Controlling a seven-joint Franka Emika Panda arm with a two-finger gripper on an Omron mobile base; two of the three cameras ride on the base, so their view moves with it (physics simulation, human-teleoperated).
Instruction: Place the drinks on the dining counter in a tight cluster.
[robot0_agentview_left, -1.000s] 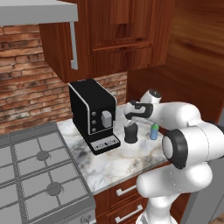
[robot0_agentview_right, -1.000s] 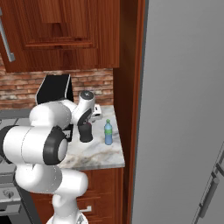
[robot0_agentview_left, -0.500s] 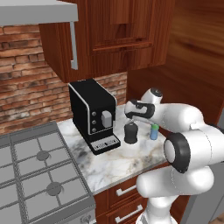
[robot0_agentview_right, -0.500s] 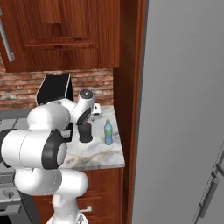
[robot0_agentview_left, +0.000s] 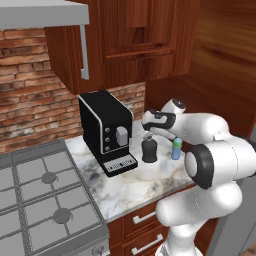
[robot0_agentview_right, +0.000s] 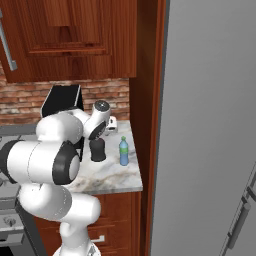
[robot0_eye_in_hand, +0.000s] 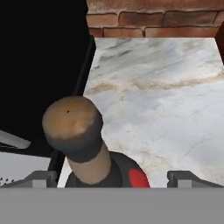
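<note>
The pincer (robot0_eye_in_hand: 112, 179) hangs directly above the squat black bottle (robot0_agentview_left: 149, 150), its two tips spread as wide as they go on either side of the brown-stoppered neck, gripping nothing yet. That bottle stands upright on the small marble tabletop (robot0_agentview_left: 127, 187), just to the right of the black coffee machine (robot0_agentview_left: 106, 130) and about midway between the front edge and the brick wall. The little blue bottle with the green cap (robot0_agentview_right: 123, 151) stands upright just beside it, nearer the right edge where the tabletop meets the wood panel.

As I judge it, the task has barely begun: both drinks sit on this worktop, not the dining counter, and nothing is clustered. The arm looks poised for a first pickup of the black bottle; carrying, placing and fetching the others all remain.
</note>
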